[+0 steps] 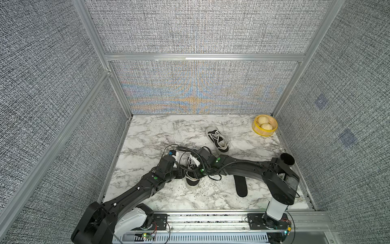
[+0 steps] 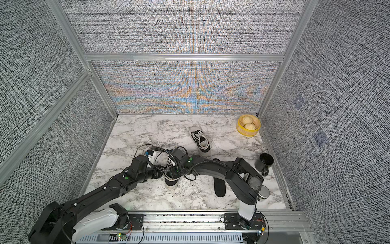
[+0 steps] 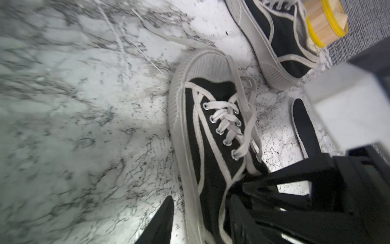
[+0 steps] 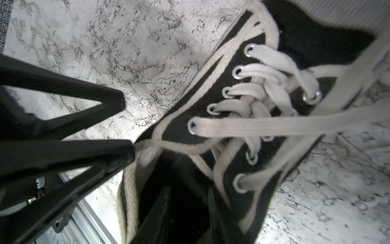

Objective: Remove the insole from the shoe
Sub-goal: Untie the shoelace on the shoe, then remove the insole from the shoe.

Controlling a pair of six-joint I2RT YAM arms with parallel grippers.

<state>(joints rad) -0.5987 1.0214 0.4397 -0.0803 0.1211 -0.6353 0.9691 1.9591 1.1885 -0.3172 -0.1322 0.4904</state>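
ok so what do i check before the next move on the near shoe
1. Left end effector open: ok, jaws apart astride the near shoe.
2. Right end effector open: ok, one fingertip touching the shoe's collar.
3. Near shoe holds an insole: cannot tell, its opening is dark.
4. Laces clear of the opening: not ok, they drape loose across the top.
5. Loose insole out of the way: ok, flat on the table beneath the right arm.
6. Far shoe clear of both arms: ok.
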